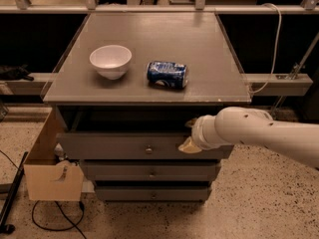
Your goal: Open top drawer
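The gripper [190, 135] sits at the right part of the top drawer [109, 146], against its front, just right of the small knob [148, 149]. It is partly open and closing. The drawer front stands out past the table's front edge, above two lower drawers [119, 172]. On the table [199, 44], a white bowl [110, 60] stands near the front left corner. A blue can [167, 74] lies on its side just right of it.

Three drawers [119, 172], one bowl [110, 60], one can [167, 74], one gripper [190, 134] at top drawer [109, 146]
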You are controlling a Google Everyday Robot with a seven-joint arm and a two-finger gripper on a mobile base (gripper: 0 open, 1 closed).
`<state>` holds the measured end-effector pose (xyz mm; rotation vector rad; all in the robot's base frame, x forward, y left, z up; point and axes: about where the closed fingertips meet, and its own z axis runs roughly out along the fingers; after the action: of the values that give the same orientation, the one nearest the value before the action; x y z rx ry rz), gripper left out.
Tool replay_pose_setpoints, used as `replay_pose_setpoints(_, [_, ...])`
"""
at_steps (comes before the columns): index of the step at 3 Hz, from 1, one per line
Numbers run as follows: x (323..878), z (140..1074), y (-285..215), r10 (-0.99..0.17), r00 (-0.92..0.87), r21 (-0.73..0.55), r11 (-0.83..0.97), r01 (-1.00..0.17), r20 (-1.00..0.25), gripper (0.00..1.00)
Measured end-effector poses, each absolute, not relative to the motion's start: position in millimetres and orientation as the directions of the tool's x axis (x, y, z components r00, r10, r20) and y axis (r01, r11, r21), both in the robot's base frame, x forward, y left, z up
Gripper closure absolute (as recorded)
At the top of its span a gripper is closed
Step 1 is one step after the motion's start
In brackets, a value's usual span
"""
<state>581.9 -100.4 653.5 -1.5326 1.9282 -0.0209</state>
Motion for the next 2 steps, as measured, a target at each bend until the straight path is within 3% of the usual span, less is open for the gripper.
replay_pose_setpoints(2, [564, 651, -104, -0.853, -0.107, -0.387, 0.34, -0.857, -0.511, 0.89])
